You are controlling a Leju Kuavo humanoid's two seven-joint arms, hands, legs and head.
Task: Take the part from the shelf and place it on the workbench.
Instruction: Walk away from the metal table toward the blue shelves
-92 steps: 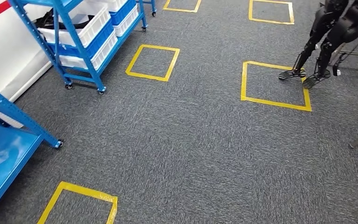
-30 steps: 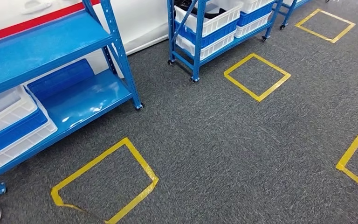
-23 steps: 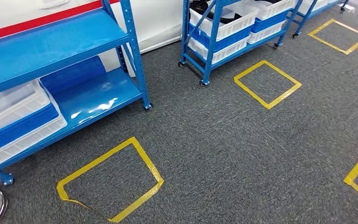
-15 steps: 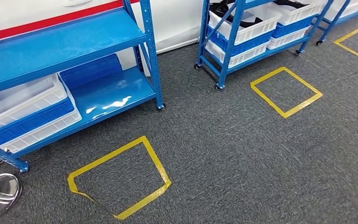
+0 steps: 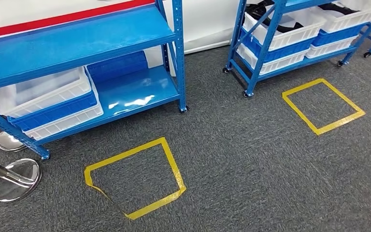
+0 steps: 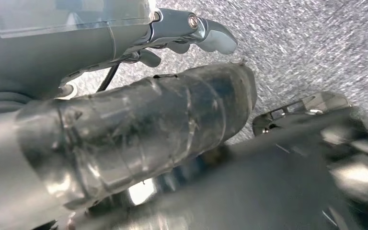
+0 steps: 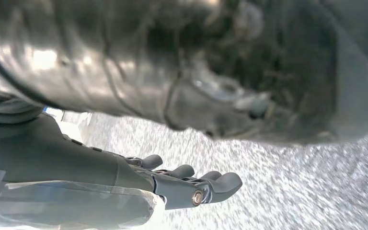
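Part: cannot tell which item it is; dark objects (image 5: 266, 13) lie in the upper white plastic bins (image 5: 290, 30) of the farther blue steel rack on castors (image 5: 264, 48), too small to identify. Head view: nearer blue steel shelf rack (image 5: 125, 34) stands against the white wall with a red stripe (image 5: 67, 18); its lower level carries a stack of white and blue plastic crates (image 5: 48, 99), with a blue ribbed crate (image 5: 118, 65) just beside it. A yellow tape square (image 5: 134, 179) marks the grey carpet (image 5: 251, 169) in front of the nearer rack, a second yellow square (image 5: 323, 106) in front of the farther one. Two chrome round bases (image 5: 17, 179) sit by the nearer rack's corner leg. Left wrist view: left hand (image 6: 172, 72) above carpet, fingers (image 6: 191, 31) extended and apart, holding nothing. Right wrist view: right hand (image 7: 172, 184) above carpet, fingers (image 7: 220, 182) loosely spread, holding nothing.
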